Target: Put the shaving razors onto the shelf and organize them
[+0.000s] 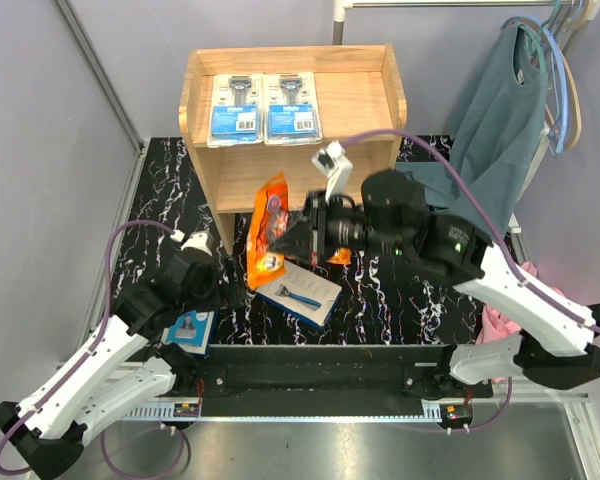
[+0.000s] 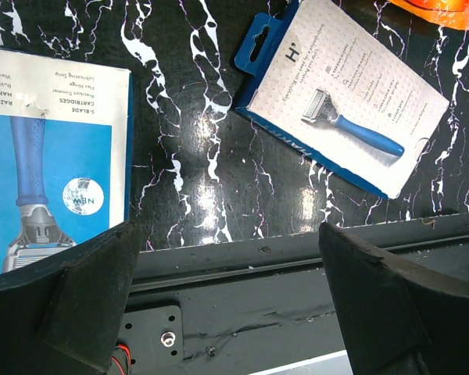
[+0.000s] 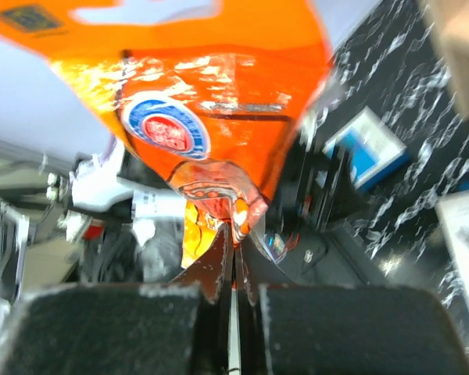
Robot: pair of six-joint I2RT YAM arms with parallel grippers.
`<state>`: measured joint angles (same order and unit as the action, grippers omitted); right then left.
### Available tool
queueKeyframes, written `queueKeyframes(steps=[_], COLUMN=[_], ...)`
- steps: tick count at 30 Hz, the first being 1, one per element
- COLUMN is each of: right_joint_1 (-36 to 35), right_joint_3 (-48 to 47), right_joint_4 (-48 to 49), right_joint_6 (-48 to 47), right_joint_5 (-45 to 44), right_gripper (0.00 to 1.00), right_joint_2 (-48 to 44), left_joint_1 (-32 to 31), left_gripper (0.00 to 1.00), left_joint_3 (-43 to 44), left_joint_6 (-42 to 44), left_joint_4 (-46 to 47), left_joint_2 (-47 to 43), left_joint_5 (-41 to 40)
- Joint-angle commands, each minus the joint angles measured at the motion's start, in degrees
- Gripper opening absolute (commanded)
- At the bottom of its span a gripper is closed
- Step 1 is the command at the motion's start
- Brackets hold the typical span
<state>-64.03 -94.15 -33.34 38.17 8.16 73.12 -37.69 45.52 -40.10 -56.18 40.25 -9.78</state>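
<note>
The pale wood shelf [image 1: 350,100] stands at the back; two clear blister razor packs on blue cards [image 1: 232,108] [image 1: 292,106] lie side by side on its top tier. My right gripper [image 1: 296,238] [image 3: 234,251] is shut on the side of a glossy orange packet [image 1: 269,225] [image 3: 211,101], held upright in the air before the shelf. A second orange packet [image 1: 340,257] [image 2: 438,9] lies partly hidden under that gripper. One white-and-blue razor box [image 1: 300,290] [image 2: 344,101] lies mid-table. Another [image 1: 190,330] [image 2: 55,156] lies beside my open, empty left gripper [image 1: 202,300] [image 2: 227,297].
A black mounting rail [image 1: 330,365] [image 2: 297,266] runs along the near table edge. A teal garment [image 1: 500,110] hangs on hangers at the right, close to the shelf's side. Pink fabric [image 1: 500,330] sits behind the right arm. A grey wall borders the left.
</note>
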Motion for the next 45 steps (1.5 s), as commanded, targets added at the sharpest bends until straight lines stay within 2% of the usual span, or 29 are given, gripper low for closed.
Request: queueKeyframes(steps=[1, 7, 11, 14, 21, 31, 45], right_joint_1=[5.7, 14.3, 17.8, 21.8, 28.1, 33.3, 36.3], right_joint_3=[-14.5, -36.4, -59.8, -66.5, -59.5, -62.0, -63.2], right_joint_4=[-10.1, -21.5, -31.4, -34.2, -30.2, -30.2, -30.1], right_joint_6=[-5.6, -9.2, -10.9, -10.7, -10.8, -12.8, -14.6], right_joint_5=[1.6, 2.3, 1.1, 2.5, 0.1, -1.7, -1.2], right_gripper=[0.0, 0.0, 0.0, 0.0, 0.0, 0.01, 0.06], right_joint_2=[6.0, 16.4, 28.2, 32.2, 30.3, 32.8, 36.0], left_joint_1=[0.2, 0.2, 0.1, 0.1, 0.1, 0.1, 0.1], left_gripper=[0.99, 0.99, 0.99, 0.99, 0.99, 0.99, 0.99], left_joint_3=[-0.1, -0.3, -0.5, -0.5, -0.7, -0.9, -1.0], left_joint_6=[0.5, 1.0, 1.1, 1.2, 0.9, 0.7, 0.8], left_joint_4=[1.3, 1.8, 2.0, 2.1, 2.3, 2.4, 2.6], left_joint_2=[0.3, 0.7, 0.7, 0.8, 0.6, 0.9, 1.7], left_joint_5=[-2.4, -1.9, -1.7, -1.6, -1.5, -1.2, -0.9])
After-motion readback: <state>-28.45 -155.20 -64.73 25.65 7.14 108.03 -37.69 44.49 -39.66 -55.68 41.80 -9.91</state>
